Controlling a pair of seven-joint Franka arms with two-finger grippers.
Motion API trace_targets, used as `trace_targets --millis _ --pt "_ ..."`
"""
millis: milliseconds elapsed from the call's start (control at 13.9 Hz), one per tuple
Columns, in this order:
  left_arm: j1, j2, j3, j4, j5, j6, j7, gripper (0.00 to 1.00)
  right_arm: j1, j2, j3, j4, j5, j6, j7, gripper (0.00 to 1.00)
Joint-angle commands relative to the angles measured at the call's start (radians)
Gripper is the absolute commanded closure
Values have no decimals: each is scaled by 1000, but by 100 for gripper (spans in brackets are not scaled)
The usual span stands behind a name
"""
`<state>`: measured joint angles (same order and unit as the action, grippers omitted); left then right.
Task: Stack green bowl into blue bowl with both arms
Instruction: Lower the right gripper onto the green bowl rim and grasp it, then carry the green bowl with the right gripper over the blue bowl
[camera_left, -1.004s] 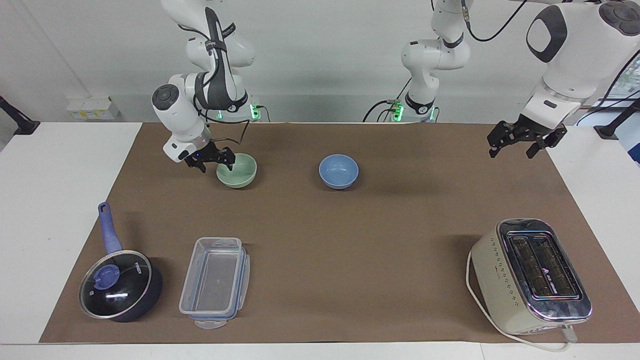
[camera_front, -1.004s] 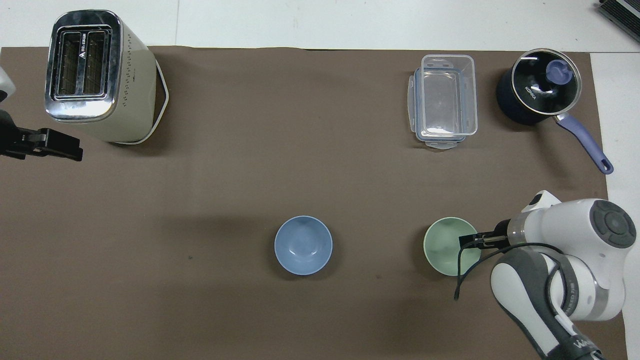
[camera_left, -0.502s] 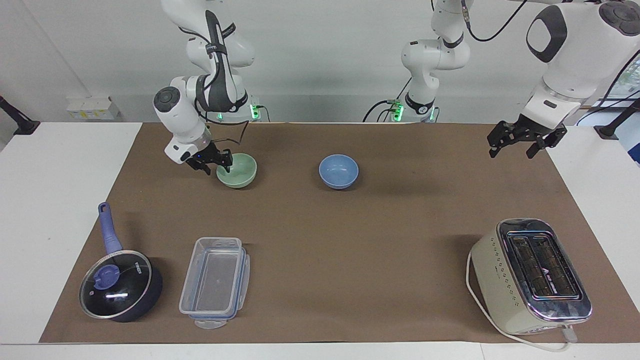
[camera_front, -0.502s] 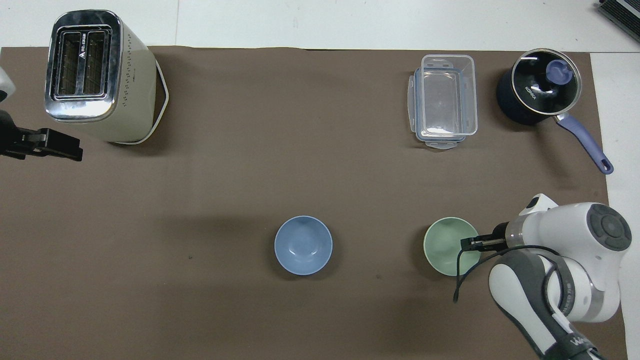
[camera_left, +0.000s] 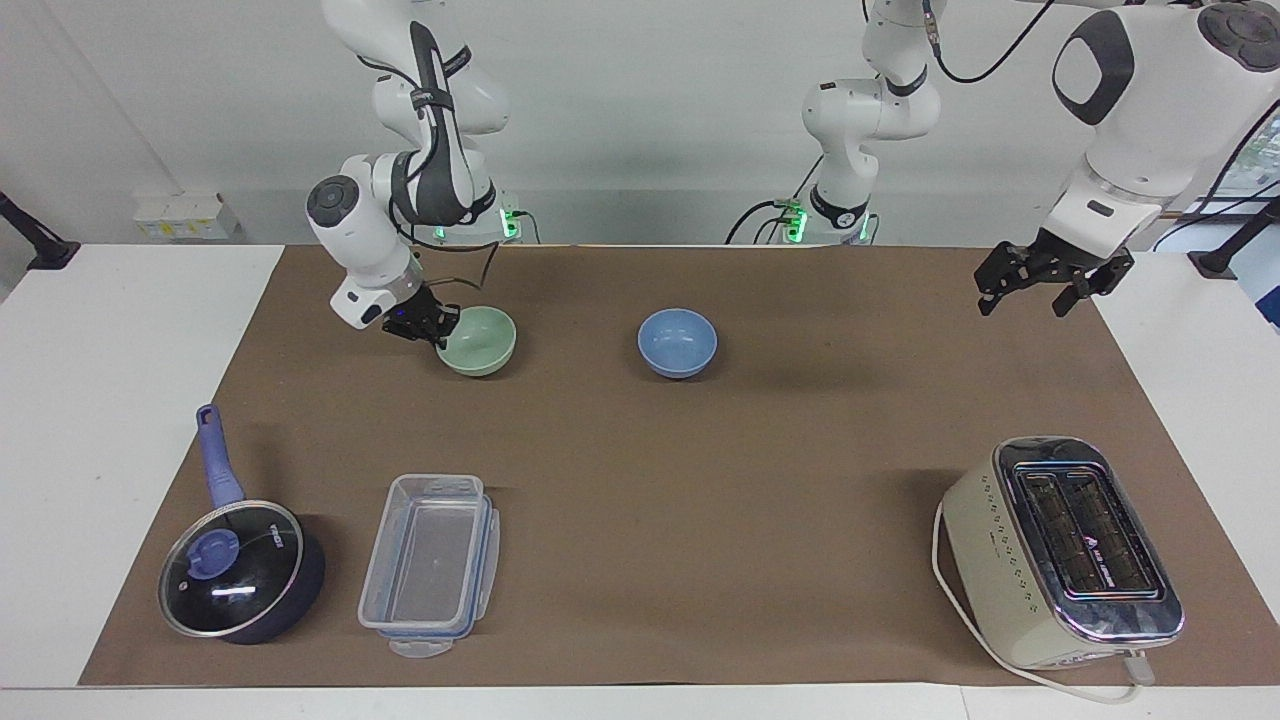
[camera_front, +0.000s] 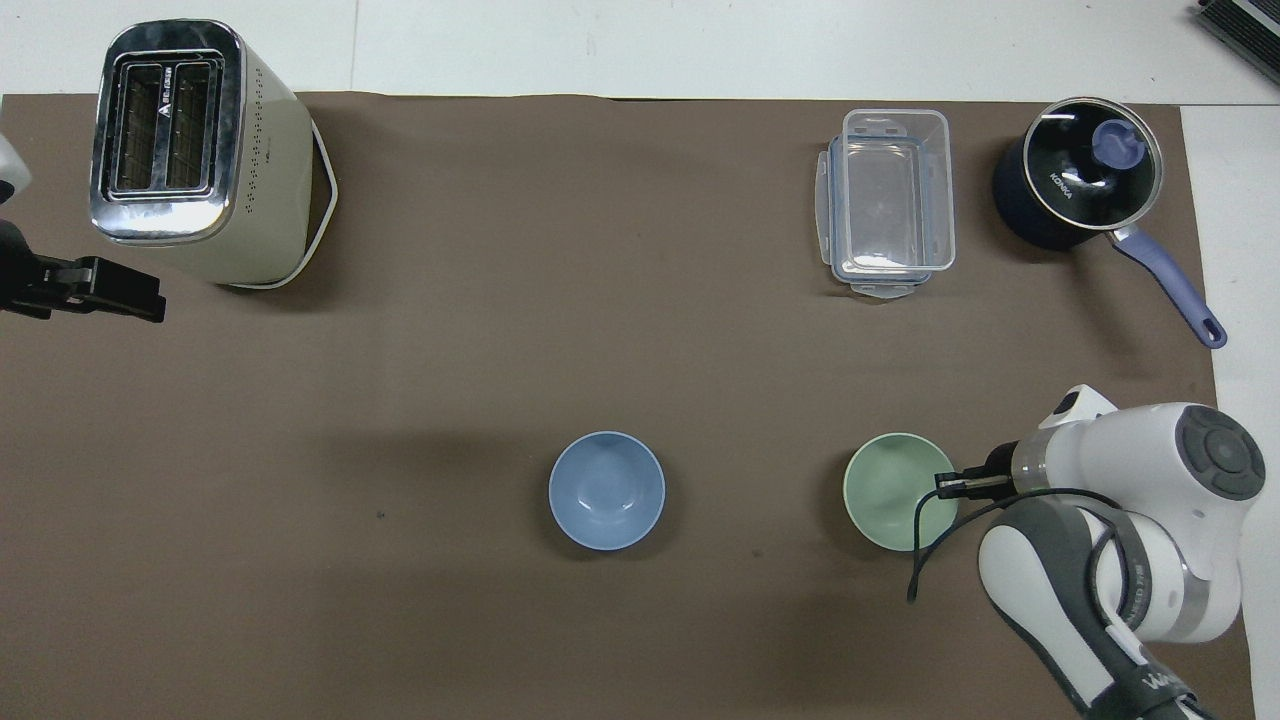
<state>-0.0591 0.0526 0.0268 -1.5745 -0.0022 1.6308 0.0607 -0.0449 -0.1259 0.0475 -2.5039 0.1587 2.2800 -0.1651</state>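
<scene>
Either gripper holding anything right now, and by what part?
The right gripper is shut on the green bowl, pinching its rim on the side toward the right arm's end. The left gripper waits open, holding nothing.

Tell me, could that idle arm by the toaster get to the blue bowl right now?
Probably yes. The left gripper hangs open over the mat's edge, and nothing stands on the mat between it and the blue bowl. The toaster sits well off that path, and the right gripper is busy at the green bowl.
</scene>
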Motion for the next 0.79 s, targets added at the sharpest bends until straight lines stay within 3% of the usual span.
trace_targets --millis 0,215,358,717 --pt "12 0 -8 7 18 -20 8 0 2 -14 5 49 38 -71 -33 100" --pt "10 0 -8 7 18 -20 8 0 13 -23 34 134 38 -186 -16 100" --pt "12 0 -8 7 18 -19 8 0 62 -24 43 152 38 -197 27 100" --pt "12 0 -8 7 18 -20 8 0 294 -14 46 198 38 -166 353 100"
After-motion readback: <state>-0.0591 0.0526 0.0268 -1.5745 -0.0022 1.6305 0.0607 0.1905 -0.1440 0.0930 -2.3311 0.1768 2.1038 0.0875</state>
